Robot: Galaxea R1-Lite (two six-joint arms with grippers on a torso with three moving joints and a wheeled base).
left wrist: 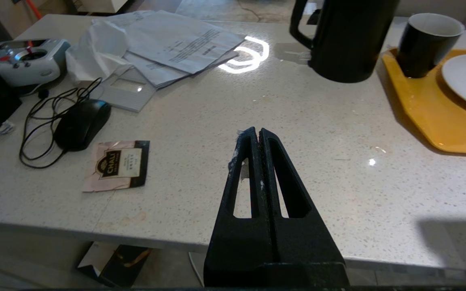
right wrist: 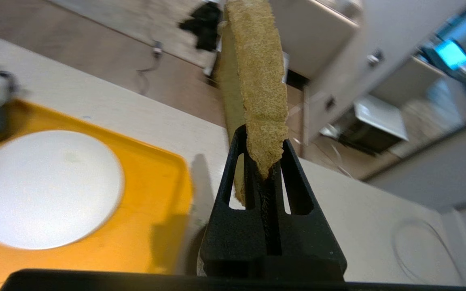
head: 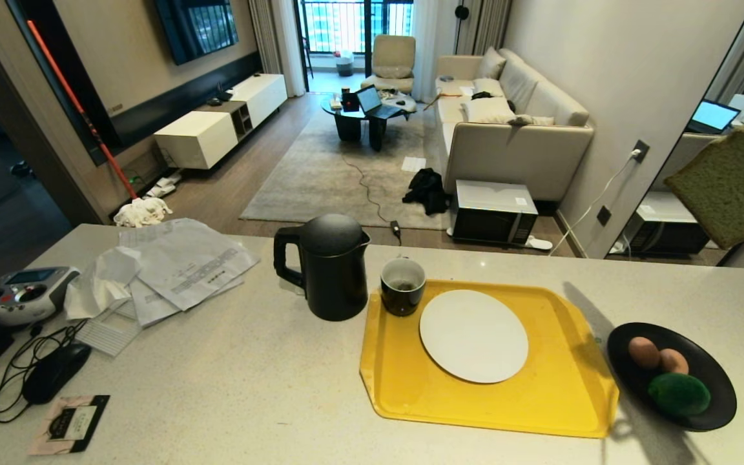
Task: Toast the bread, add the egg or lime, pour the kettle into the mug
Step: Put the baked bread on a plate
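High at the right edge of the head view, a slice of bread (head: pixel 730 187) with green crumb hangs in the air beyond the counter's far right. My right gripper (right wrist: pixel 263 149) is shut on its lower corner, and the bread (right wrist: pixel 257 81) stands edge-on above the fingers. The black kettle (head: pixel 330 268) stands on the counter left of a yellow tray (head: pixel 540 400). On the tray are the black mug (head: pixel 402 285) and a white plate (head: pixel 473 336). Two eggs (head: pixel 643 352) and the lime (head: pixel 679 394) lie in a black dish (head: pixel 721 381). My left gripper (left wrist: pixel 256 131) is shut and empty near the counter's front edge.
Loose papers (head: pixel 178 258), a grey controller (head: pixel 23 294), a corded mouse (head: pixel 55 371) and a tea sachet (head: pixel 72 423) lie on the counter's left side. A wall (head: pixel 630 97) rises beyond the counter's far right, with a microwave (head: pixel 493 212) on the floor.
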